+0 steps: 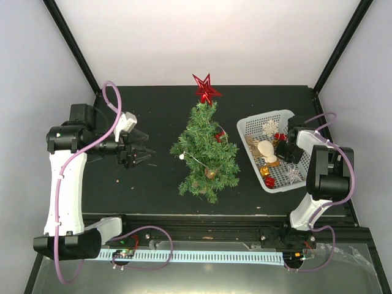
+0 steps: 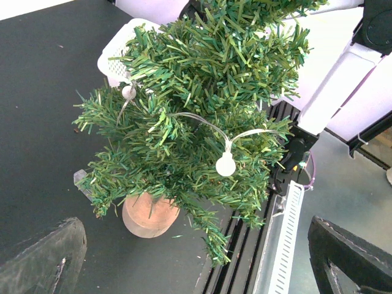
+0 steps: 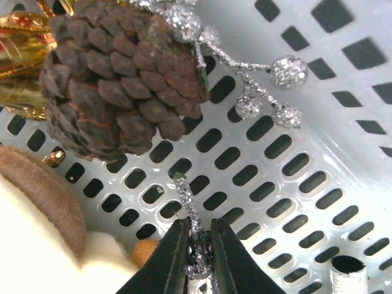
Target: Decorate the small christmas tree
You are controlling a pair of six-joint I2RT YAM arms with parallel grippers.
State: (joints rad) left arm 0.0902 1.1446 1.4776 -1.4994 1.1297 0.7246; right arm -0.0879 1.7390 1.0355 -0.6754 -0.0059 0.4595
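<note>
Nearly closed, the right gripper (image 3: 199,236) pinches a silver glitter sprig (image 3: 191,214) inside the white basket (image 3: 294,184), just below a brown pine cone (image 3: 116,79). Over on the other side, the left gripper (image 1: 142,157) hangs with jaws spread wide and empty, left of the small christmas tree (image 1: 205,153). That tree stands upright on the black table (image 1: 122,196), between the left gripper and the basket.

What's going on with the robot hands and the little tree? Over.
Left gripper open, facing the small christmas tree. Right gripper pinching a silver glitter sprig in the white basket. Pine cone close by.
</note>
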